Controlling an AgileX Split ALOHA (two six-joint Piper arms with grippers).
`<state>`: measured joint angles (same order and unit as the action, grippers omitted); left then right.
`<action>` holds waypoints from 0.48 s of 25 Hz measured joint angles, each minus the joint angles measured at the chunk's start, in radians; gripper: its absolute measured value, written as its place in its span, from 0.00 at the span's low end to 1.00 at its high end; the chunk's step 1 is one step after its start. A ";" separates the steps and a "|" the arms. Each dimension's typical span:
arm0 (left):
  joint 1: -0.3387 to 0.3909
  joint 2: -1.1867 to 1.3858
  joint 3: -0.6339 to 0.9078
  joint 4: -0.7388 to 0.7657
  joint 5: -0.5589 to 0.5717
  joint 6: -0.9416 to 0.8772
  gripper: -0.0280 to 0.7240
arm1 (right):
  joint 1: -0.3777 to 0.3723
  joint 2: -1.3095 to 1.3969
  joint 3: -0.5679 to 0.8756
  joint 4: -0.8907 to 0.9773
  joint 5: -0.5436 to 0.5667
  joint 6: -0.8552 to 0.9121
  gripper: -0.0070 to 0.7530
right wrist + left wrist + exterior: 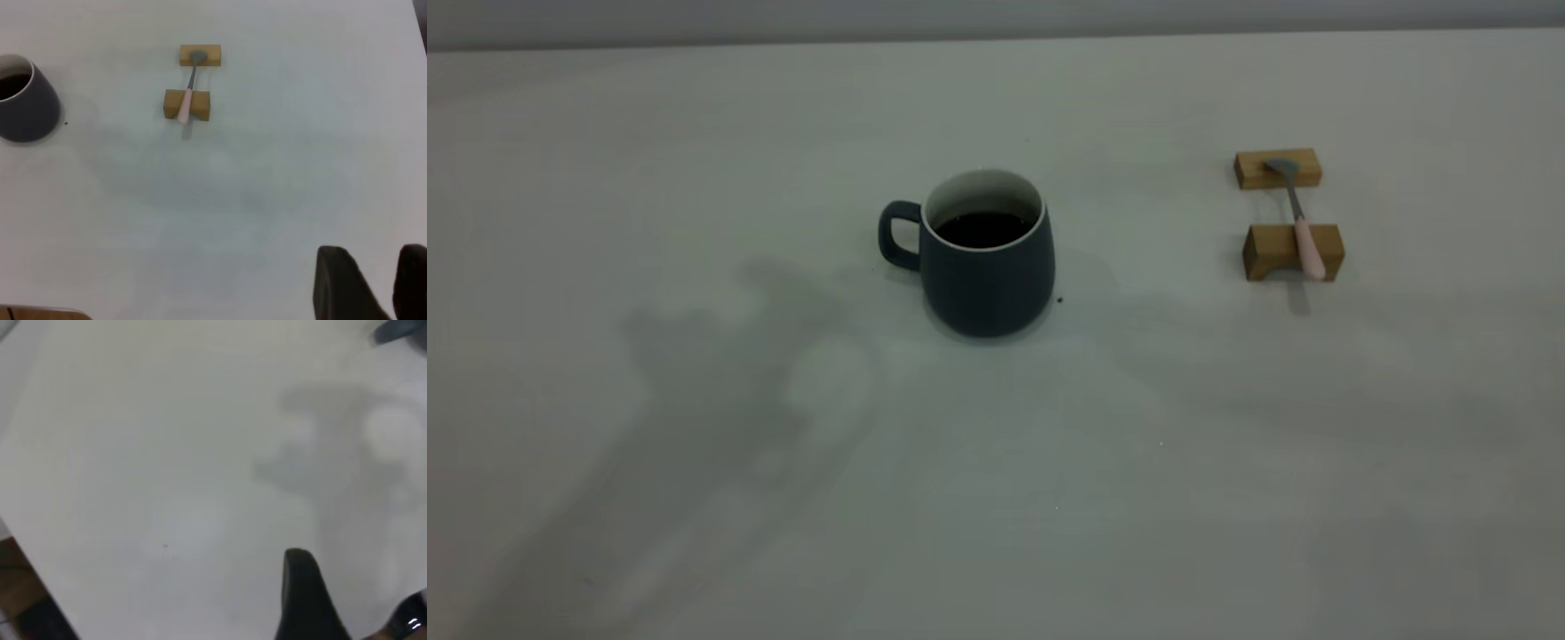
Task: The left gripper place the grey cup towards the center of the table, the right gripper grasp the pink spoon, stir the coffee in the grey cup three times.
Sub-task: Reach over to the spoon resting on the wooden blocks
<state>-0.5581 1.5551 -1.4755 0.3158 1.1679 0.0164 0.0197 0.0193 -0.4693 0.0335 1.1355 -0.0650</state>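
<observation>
Broadly, the pale desk (pixel 694 533) fills every view, its surface carrying soft shadows of the arms at the exterior view's lower left. Near its middle stands the grey cup (pixel 987 267), upright, its loop handle pointing toward the exterior view's left, and the coffee (pixel 984 229) sits dark and flat inside below the white rim. Well apart from the cup, toward the exterior view's right, two small wooden blocks lie one behind the other: the far block (pixel 1276 169) and the near block (pixel 1294 252). Across them rests the pink spoon (pixel 1299 222), its long axis running from far to near, slightly slanted; the grey bowl lies on the far block and the pink handle crosses the near block, its end jutting just past that block toward the camera. Neither arm shows in the exterior view. The left end effector (pixel 313 600) appears only at the edge of its own wrist view as two dark fingers over bare desk, spread apart. The right end effector (pixel 373 283) hangs above the desk well away from the spoon, its two black fingers (pixel 337 280) standing apart with a gap of desk visible between them, holding nothing.
</observation>
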 joint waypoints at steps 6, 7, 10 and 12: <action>0.000 -0.214 0.153 -0.069 0.000 -0.040 0.71 | 0.000 0.000 0.000 0.000 0.000 0.000 0.32; 0.000 -0.267 0.190 -0.077 0.000 -0.043 0.71 | 0.000 0.000 0.000 0.000 0.000 0.000 0.32; 0.016 -0.416 0.339 -0.114 0.000 -0.072 0.71 | 0.000 0.000 0.000 0.000 0.000 0.000 0.32; 0.077 -0.514 0.440 -0.169 0.000 -0.088 0.71 | 0.000 0.000 0.000 0.000 0.000 0.000 0.32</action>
<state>-0.4807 1.0407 -1.0356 0.1471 1.1679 -0.0714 0.0197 0.0193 -0.4693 0.0335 1.1355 -0.0650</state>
